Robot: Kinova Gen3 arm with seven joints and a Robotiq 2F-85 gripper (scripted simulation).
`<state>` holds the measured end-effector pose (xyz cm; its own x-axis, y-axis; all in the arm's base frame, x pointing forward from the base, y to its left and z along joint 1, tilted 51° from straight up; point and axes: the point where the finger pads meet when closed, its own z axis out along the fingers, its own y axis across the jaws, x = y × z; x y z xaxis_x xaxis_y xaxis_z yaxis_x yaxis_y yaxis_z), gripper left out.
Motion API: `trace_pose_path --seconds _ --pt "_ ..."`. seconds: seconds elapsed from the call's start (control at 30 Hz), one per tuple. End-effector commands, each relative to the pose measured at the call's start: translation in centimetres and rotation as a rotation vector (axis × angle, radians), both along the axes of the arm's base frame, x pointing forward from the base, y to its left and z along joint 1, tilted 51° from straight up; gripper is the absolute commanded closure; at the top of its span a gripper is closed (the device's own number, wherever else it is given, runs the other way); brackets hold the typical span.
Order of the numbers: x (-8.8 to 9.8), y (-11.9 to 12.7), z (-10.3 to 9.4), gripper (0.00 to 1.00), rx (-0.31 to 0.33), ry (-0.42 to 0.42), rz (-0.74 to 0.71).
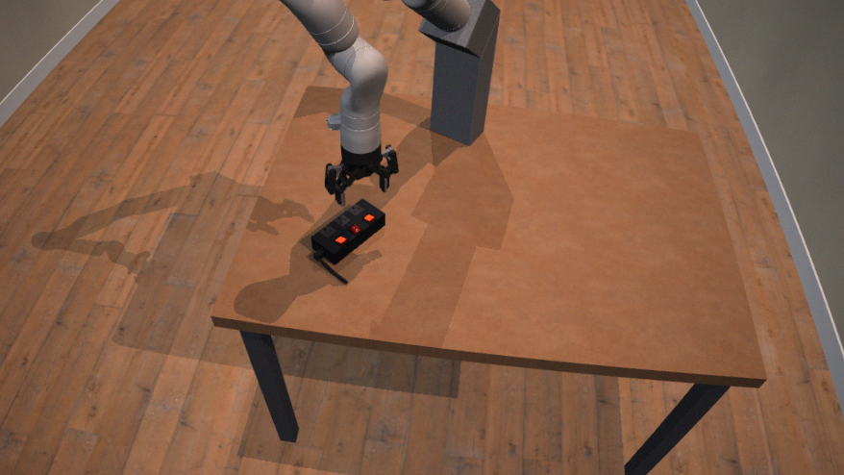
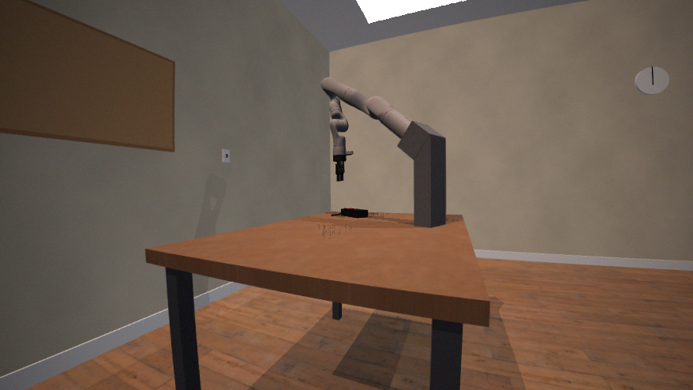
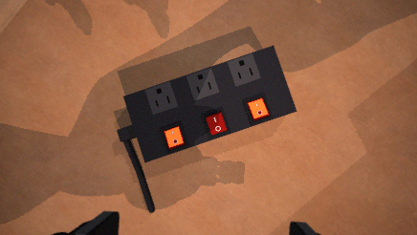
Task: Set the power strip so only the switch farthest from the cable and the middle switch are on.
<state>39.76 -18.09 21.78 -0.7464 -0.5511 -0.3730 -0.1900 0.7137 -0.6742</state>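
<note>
In the top view, the strip point(image 1: 348, 230) lay flat near the table's point(image 1: 589, 248) left edge, cable point(image 1: 333, 270) toward the front. The gripper point(image 1: 360, 177) hung just behind it, fingers spread wide and holding nothing. Judged from here, a wide-open finger pressing down could catch two rockers at once, or shove the light strip sideways instead of tipping a switch.

In the exterior view, the arm reached out from its pedestal point(image 2: 428, 181) and bent down, the gripper pointing straight down, well above the strip.

In the wrist view, the cable-end switch point(image 3: 173, 137) and the far switch point(image 3: 257, 109) glowed orange, apparently on; the middle switch point(image 3: 215, 123) was dark red, apparently off. Mistaking which end was which would spoil the result.
</note>
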Motion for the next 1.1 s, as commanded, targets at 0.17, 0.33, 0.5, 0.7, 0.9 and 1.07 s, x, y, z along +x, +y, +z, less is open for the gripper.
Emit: trace_pose_path --seconds 0.17,0.33,0.5,0.7,0.9,1.07 --pt "-0.4 0.0 0.2 0.00 0.013 -0.006 -0.001" --pt "-0.7 -0.1 0.4 0.00 0.016 -0.009 0.001" --pt "-0.7 -0.1 0.3 0.00 0.017 -0.007 0.001" --pt "-0.9 -0.2 0.5 0.00 0.020 -0.011 0.002" --pt "-1.2 -0.3 0.7 0.00 0.023 -0.013 0.004" --pt "-1.3 -0.3 0.9 0.00 0.025 -0.016 0.005"
